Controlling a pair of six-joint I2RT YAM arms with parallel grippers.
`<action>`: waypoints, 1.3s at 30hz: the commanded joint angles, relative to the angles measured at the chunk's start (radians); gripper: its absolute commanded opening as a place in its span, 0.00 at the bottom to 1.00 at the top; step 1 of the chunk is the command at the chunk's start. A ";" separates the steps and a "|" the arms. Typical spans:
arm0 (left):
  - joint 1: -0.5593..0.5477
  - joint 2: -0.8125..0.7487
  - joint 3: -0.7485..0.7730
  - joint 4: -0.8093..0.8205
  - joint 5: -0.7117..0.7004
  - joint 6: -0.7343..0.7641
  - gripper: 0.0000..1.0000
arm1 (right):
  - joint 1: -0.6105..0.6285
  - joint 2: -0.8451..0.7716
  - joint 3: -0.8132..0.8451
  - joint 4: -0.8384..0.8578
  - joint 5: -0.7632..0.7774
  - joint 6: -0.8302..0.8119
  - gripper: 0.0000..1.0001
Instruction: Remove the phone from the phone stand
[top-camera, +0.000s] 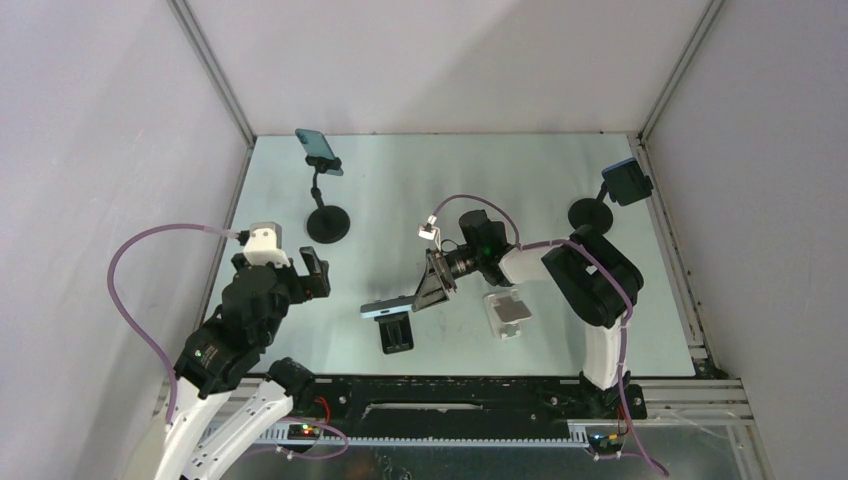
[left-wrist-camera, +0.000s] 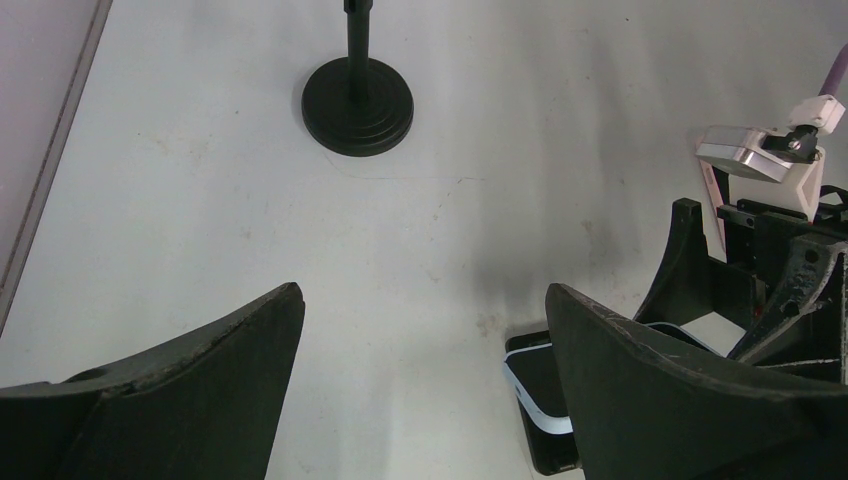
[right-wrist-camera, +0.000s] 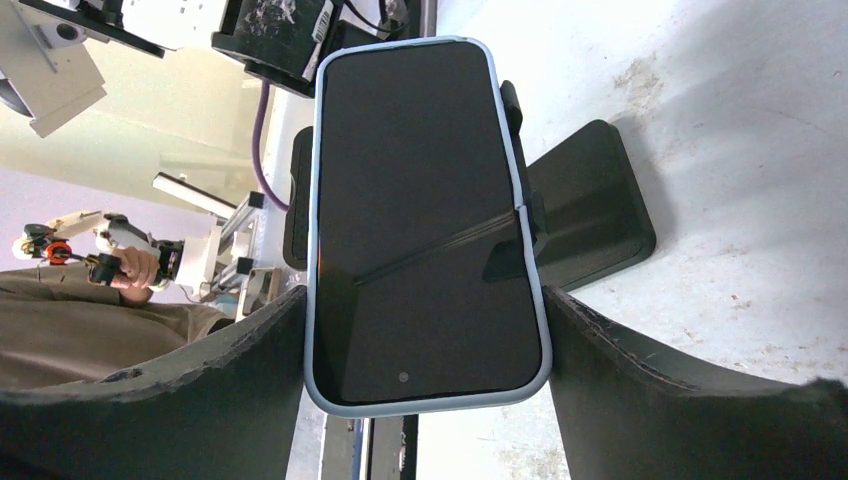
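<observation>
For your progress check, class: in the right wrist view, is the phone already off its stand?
No, the phone sits on the stand, between the fingers.

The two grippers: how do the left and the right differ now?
The left gripper is wide open with only bare table between its fingers; the right gripper has the phone between its fingers. The left gripper stands apart from the phone stand; the right gripper is at it. Both have black fingers.

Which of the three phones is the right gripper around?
The phone on the low black stand at front centre; the right gripper straddles it. The back-left phone and back-right phone sit far from it.
</observation>
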 joint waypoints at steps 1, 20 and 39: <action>0.008 0.001 0.004 0.014 -0.003 0.019 0.98 | 0.008 0.010 0.037 0.053 -0.020 0.017 0.62; 0.008 -0.069 0.003 0.033 0.025 0.026 0.98 | -0.012 -0.145 0.037 -0.013 0.008 0.017 0.00; 0.008 0.037 0.210 0.058 0.336 0.107 0.98 | -0.061 -0.326 0.037 -0.180 0.092 -0.010 0.00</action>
